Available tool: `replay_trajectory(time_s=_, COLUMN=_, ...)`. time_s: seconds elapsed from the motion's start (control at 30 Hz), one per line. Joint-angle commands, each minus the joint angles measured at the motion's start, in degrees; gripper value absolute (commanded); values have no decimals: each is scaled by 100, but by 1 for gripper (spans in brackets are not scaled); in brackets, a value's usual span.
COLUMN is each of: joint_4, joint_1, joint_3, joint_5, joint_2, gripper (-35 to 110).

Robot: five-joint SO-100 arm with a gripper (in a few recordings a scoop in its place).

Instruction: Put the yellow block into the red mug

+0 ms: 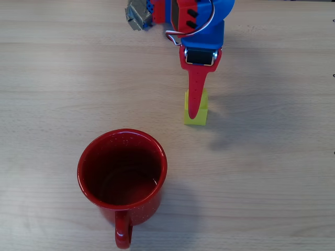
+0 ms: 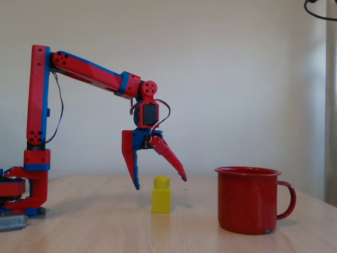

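On a pale wooden desk before a plain white wall, we see the yellow block standing upright, stud up, its long axis vertical, near the frame's centre in the fixed view. The jaws of the gripper hang spread apart just above it, grasping nothing. Right of it, apart, stands the red mug, handle pointing right; overhead, its inside looks empty.
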Motion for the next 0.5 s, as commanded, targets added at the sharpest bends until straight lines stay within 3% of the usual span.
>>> replay_trajectory(time_s=0.0, joint_4=-44, joint_1=-149, joint_3=-483, joint_5=70, joint_2=88, gripper=46)
replay_trajectory(time_s=0.47, joint_4=-272, joint_1=-114, joint_3=-773, joint_5=44, joint_2=-404, gripper=37)
